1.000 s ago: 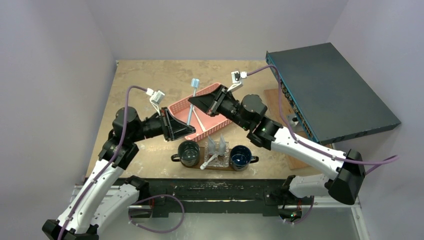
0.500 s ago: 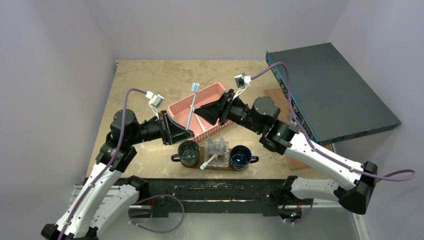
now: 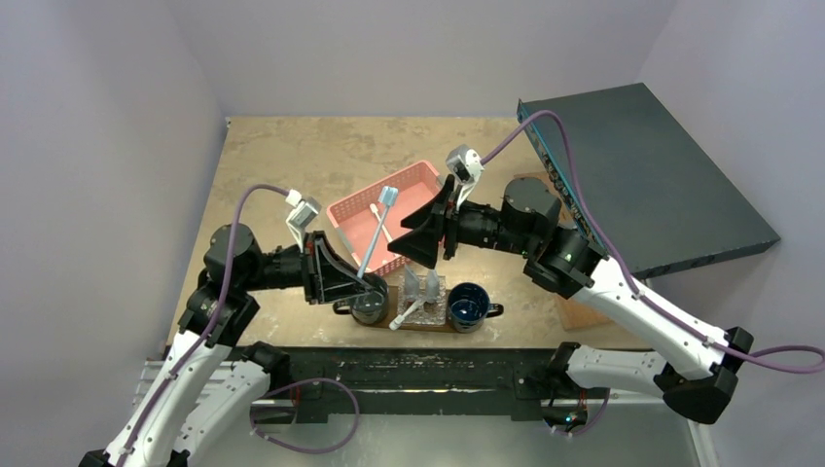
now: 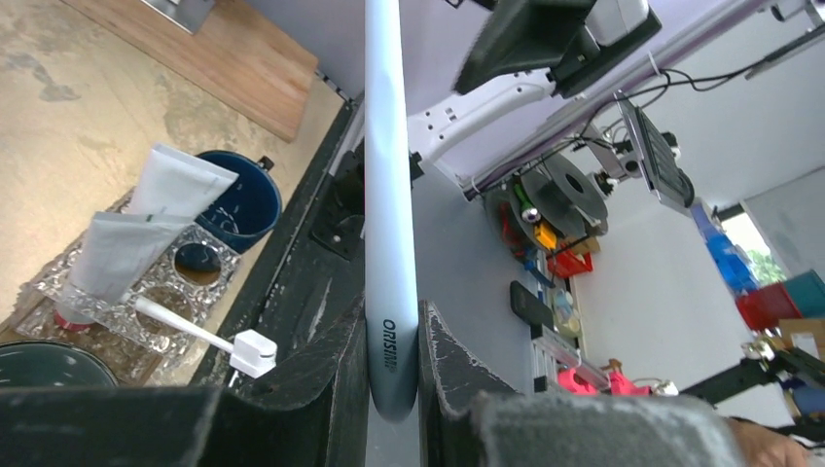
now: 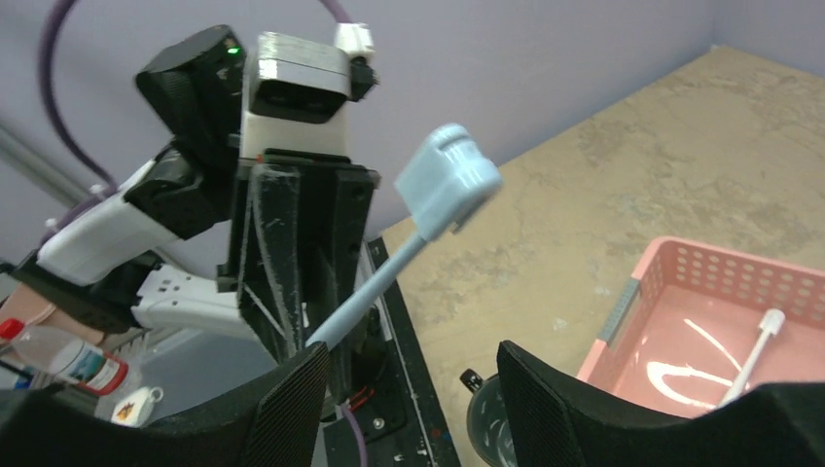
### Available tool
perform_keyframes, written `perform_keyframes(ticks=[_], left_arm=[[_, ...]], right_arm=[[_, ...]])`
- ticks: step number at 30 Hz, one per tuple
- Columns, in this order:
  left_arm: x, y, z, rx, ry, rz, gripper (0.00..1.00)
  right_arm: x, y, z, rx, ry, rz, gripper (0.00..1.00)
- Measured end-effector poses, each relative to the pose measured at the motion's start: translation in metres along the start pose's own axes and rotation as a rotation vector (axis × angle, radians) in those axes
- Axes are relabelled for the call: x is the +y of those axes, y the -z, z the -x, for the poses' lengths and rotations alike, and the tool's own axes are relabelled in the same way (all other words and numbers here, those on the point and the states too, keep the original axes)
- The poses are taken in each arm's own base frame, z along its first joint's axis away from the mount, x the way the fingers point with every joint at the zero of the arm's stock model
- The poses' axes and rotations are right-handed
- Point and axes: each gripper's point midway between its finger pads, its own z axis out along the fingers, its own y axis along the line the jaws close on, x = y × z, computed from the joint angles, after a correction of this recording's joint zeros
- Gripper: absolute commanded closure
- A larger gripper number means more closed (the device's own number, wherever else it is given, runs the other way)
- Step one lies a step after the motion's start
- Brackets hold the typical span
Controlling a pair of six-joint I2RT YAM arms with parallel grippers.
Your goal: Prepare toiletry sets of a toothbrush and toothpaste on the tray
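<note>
A long pale blue plastic toothbrush with a capped head point(image 3: 376, 236) is seen from above, gripped at its handle end by the clenched left gripper point(image 3: 367, 283). It is slanted up over the pink plastic mesh basket point(image 3: 342, 209) and not yet set on the dark brown wooden tray point(image 3: 435, 326) just beside it, where two dark mugs point(image 3: 469, 306) and a clear glass holder point(image 3: 420, 292) are carried. The right gripper point(image 3: 420, 238) is held near the brush, released and empty.

From the left wrist, the handle is shown pinched near its very end between the fingers point(image 4: 326, 379).

From the right wrist, spread jaws are shown with nothing between them, and a thin white toothbrush point(image 5: 749, 362) is seen lying in the basket.

With so short a hold, the brush could be levered loose or swung aside if its shaft is knocked against a mug rim or the nearby right gripper
</note>
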Motion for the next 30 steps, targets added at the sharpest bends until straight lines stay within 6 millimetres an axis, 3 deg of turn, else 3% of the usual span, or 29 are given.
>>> perform_keyframes(ticks=[7,17,30], left_arm=[[-0.006,0.004,-0.017,0.08,-0.012,-0.051,1.0],[-0.012,0.011,-0.037,0.165,-0.029,-0.11,1.0],[-0.019,0.018,-0.048,0.198,-0.062,-0.15,1.0]], right_arm=[[0.025,0.011,0.004,0.039,0.061,0.113,0.29],[0.031,0.015,0.009,0.065,0.08,0.167,0.27],[0.047,0.021,0.01,0.106,0.061,0.306,0.36]])
